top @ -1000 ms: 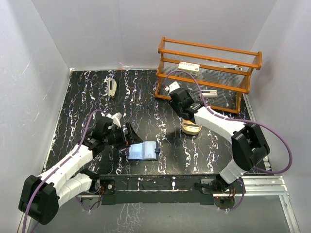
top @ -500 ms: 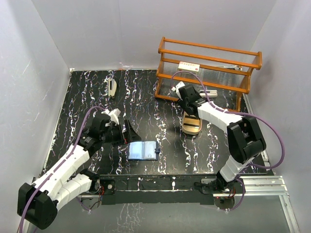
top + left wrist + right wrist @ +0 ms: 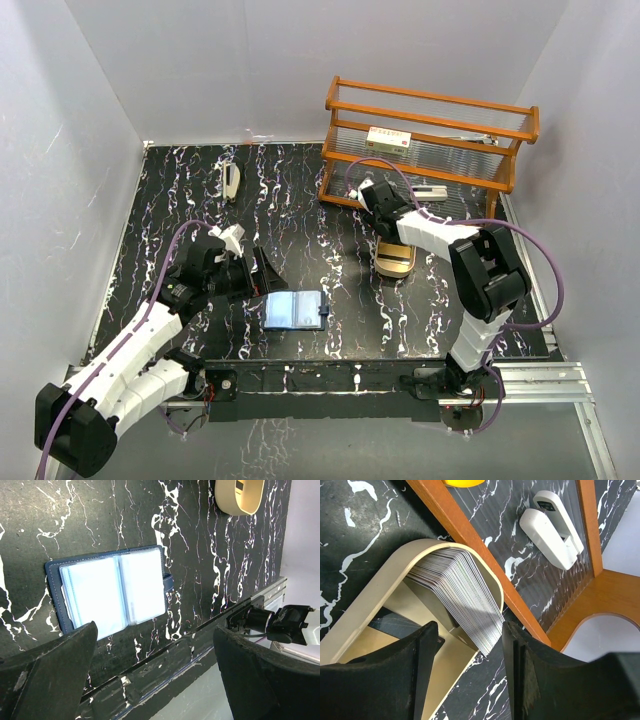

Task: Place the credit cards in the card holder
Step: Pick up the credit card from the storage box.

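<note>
The card holder lies open on the black marbled table, navy outside with pale blue slots inside; in the left wrist view the card holder is just beyond my fingers. My left gripper hangs wide open left of it, holding nothing. The credit cards stand as a fanned stack in the gold oval tray. My right gripper hovers over the tray's far end. Its jaws are part-way open, with a corner of the stack showing between them.
An orange wooden rack stands just behind the tray, with a white stapler on its lower shelf and a white box higher up. Another white stapler lies at the back left. The table's near edge rail is close to the holder.
My right gripper has swung from left of the tray to over its far end by the rack, its elbow shifting left. The left gripper drew back slightly, still open.
</note>
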Tool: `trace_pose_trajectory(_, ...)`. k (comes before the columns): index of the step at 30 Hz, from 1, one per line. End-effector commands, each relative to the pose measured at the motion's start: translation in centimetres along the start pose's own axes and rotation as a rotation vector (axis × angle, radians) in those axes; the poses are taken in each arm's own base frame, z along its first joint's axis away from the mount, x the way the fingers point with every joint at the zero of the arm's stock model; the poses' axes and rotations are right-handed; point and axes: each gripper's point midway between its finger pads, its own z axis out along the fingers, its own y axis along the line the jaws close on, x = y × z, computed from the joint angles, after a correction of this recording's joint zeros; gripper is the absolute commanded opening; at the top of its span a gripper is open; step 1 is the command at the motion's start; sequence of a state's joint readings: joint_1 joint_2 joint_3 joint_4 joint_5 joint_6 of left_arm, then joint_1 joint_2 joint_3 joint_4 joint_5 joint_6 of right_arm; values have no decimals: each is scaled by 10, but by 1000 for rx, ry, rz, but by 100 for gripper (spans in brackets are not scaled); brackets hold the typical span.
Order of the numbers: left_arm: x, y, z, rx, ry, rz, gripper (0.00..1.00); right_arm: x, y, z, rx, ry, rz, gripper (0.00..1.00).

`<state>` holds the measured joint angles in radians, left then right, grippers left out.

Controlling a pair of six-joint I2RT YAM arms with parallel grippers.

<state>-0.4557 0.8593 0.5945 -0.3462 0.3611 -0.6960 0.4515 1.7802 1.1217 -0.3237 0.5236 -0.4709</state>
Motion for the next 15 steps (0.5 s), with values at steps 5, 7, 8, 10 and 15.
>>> trace_pose_trajectory(5,4,2,-2,-8,8,-3,99,-12,-17,1,75,-28,23,48)
trace_pose_trajectory(7,4,1,-2,-7,6,-4,99,-10,-19,1,85,-21,25,46)
trace_pose_trajectory(8,3,1,-2,-4,4,-2,99,-9,-20,0,94,-19,26,46)
trace_pose_trajectory(10,3,0,-1,3,6,-4,99,-9,-23,-1,105,-21,32,46)
trace_pose_trajectory(15,5,1,1,2,15,-7,99,-8,-25,-1,109,-18,31,45)
